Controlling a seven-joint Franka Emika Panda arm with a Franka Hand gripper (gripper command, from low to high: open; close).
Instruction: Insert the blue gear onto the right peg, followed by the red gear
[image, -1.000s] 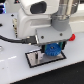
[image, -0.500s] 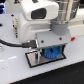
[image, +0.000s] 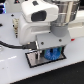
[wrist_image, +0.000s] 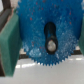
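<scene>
Both views low-res and soft. Exterior view: bright, even overhead light, white table (image: 12, 67) nearly blown out, arm (image: 42, 22) casing glaring with little surface detail. Short soft shadow under the arm onto the black-framed plate (image: 34, 60). Edges blocky, no obvious lens distortion. Wrist view: very close, blue gear (wrist_image: 45, 35) blurry, teeth smeared, speckled noise on its face. Pale strip below the gear overexposed. Green pads (wrist_image: 9, 47) at the sides out of focus, dark corners dim.
</scene>
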